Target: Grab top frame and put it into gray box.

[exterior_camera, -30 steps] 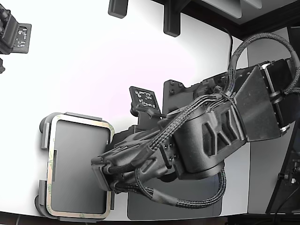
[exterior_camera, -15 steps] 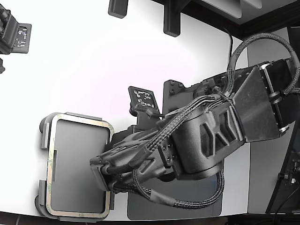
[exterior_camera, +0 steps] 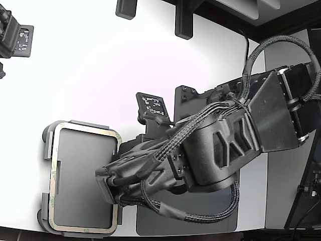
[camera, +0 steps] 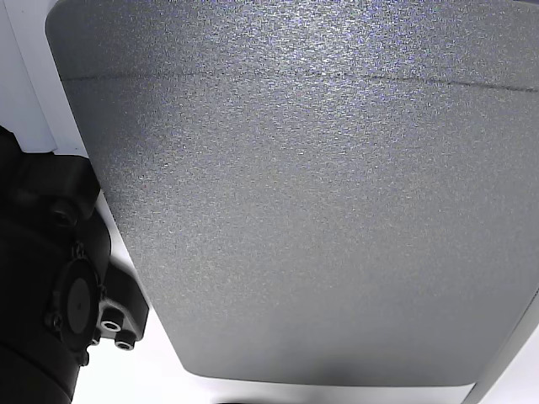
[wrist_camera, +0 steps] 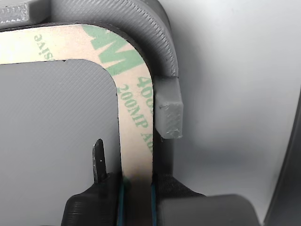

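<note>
The top frame (exterior_camera: 84,128), a thin beige ring with green print, lies flat on the gray box (exterior_camera: 46,146) at the exterior view's lower left. My gripper (exterior_camera: 115,197) reaches in from the right over the frame's right-hand border. In the wrist view the printed strip of the top frame (wrist_camera: 134,117) runs between my two fingers, and the gripper (wrist_camera: 137,182) looks shut on it. One thin fingertip (wrist_camera: 99,162) stands inside the ring. The other sits beside the gray box rim (wrist_camera: 162,42) and its raised tab (wrist_camera: 169,113).
A dark gray flat mat (exterior_camera: 200,223) lies under my arm at the bottom of the exterior view. The other view is filled by a gray textured surface (camera: 295,210). A second arm's head (exterior_camera: 15,37) sits at the upper left, and dark fixtures (exterior_camera: 183,22) stand at the back.
My arm has crept slightly toward the exterior view's left. The frame and the box stay about where they were.
</note>
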